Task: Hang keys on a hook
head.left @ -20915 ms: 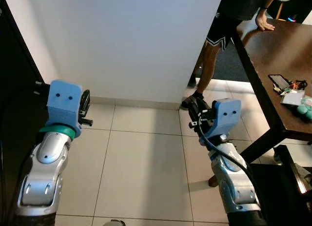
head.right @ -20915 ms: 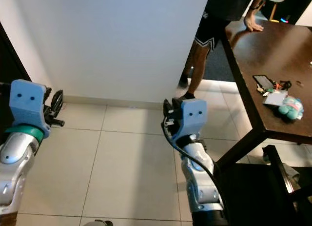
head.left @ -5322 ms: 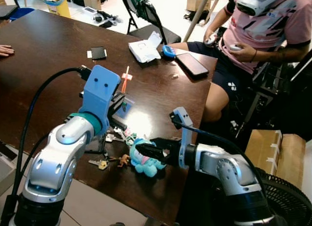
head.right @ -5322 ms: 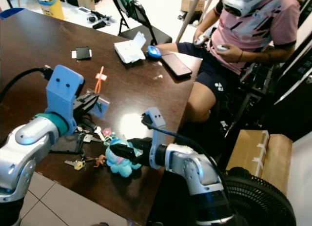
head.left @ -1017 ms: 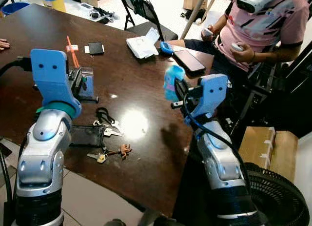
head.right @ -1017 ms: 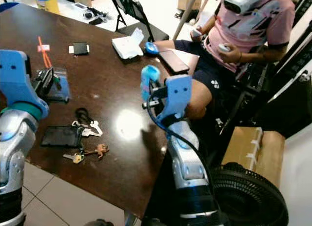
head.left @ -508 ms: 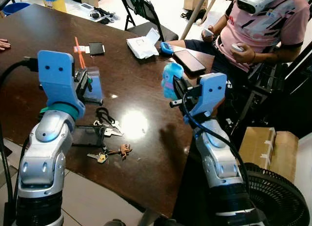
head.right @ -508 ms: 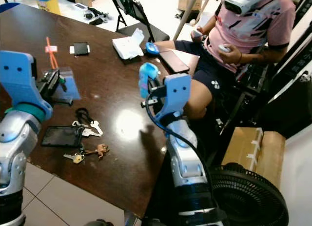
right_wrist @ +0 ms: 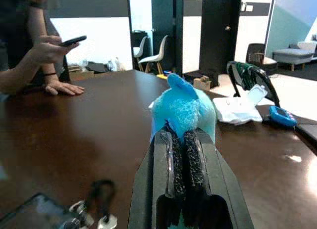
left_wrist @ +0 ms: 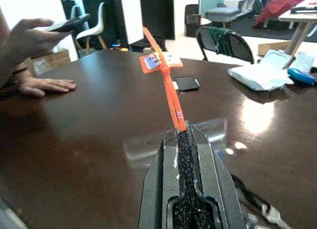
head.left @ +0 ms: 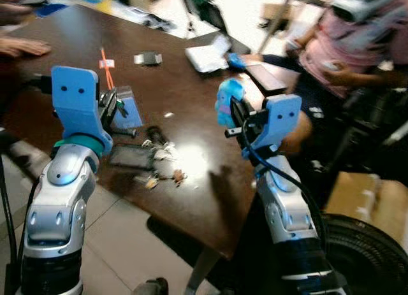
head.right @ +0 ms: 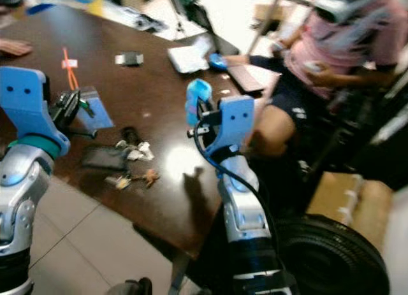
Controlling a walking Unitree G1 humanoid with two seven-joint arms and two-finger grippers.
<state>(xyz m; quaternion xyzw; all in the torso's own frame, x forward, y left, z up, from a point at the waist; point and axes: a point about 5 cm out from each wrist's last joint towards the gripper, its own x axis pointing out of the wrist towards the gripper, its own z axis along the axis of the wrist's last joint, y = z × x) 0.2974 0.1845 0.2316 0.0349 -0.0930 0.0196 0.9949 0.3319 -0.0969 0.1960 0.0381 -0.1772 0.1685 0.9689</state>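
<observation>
Above the dark table (head.left: pixel 191 104), my left gripper (left_wrist: pixel 182 135) pinches an orange tag strap (left_wrist: pixel 166 80) and my right gripper (right_wrist: pixel 181 135) clamps a blue plush toy (head.left: pixel 226 104), while the keys (head.left: pixel 156 148) lie unpicked below, hanging not begun.

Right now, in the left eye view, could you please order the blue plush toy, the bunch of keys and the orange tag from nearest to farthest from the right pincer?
1. Blue plush toy: clamped in the right pincer, raised above the table.
2. Bunch of keys: on the table, toward the robot's left.
3. Orange tag: farthest left, sticking up from the left pincer.
</observation>
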